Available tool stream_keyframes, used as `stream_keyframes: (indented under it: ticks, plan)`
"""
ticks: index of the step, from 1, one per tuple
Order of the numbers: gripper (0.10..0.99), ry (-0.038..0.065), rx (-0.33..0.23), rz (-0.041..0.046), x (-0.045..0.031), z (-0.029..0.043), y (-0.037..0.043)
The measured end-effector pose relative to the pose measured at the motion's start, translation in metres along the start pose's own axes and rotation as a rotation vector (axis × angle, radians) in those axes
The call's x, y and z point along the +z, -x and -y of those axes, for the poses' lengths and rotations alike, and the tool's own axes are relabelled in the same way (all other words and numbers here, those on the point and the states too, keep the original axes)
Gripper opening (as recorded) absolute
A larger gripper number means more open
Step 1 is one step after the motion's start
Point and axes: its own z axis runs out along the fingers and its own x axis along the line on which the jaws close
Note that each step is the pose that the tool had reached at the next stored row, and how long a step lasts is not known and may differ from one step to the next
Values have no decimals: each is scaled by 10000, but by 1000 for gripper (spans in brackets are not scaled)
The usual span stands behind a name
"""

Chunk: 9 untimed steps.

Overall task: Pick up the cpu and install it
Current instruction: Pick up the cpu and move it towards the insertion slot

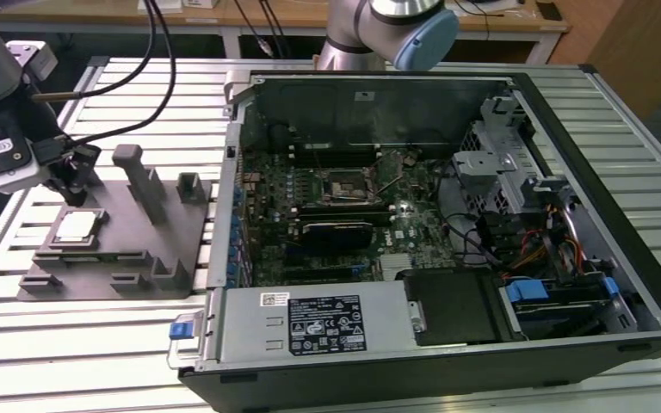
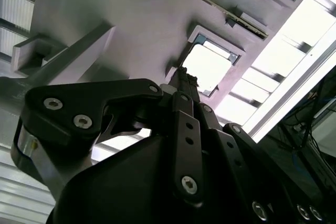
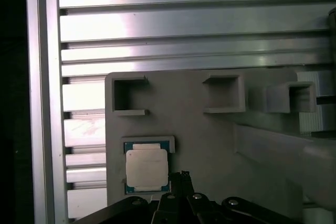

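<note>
The cpu (image 1: 77, 226) is a small pale silvery square lying flat in a recess of the grey fixture (image 1: 147, 258), at the exterior view's left. My gripper (image 1: 76, 198) hangs just above the chip's far edge, apart from it, and its dark fingers are pressed together with nothing between them. In the second wrist view the narrow gripper (image 2: 187, 78) tip points at the bright cpu (image 2: 209, 67). In the first wrist view the gripper (image 3: 184, 176) tip sits just beside the cpu (image 3: 147, 167). The black socket frame (image 1: 341, 185) lies inside the open computer case.
The open computer case (image 1: 606, 258) fills the exterior view's middle and right, with its motherboard (image 1: 307, 249), drive cage and cables. Upright posts (image 1: 135, 172) rise from the fixture close to the gripper. All of it rests on a slatted aluminium table (image 1: 78, 344).
</note>
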Motion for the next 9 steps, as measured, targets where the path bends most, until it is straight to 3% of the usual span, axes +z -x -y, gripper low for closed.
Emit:
stream_keyframes:
  ticks: [9]
  plan:
    - [106, 0, -1, -1, 60, 24, -2]
